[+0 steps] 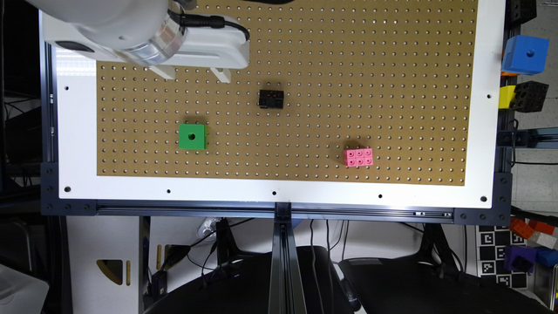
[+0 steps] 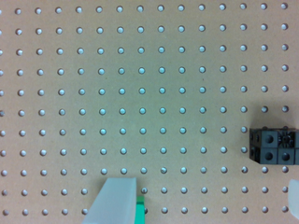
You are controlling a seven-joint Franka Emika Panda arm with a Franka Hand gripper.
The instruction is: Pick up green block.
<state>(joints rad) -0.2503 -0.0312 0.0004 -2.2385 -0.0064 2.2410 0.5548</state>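
While the claw hangs above the pegboard bench, its two pale fingers stand spread apart, pinching nothing. Well apart from it, the green block sits flat on the board, hole up; in the wrist view what seems to be its edge peeks out beside one finger. A black block lies near the claw, off to one side.
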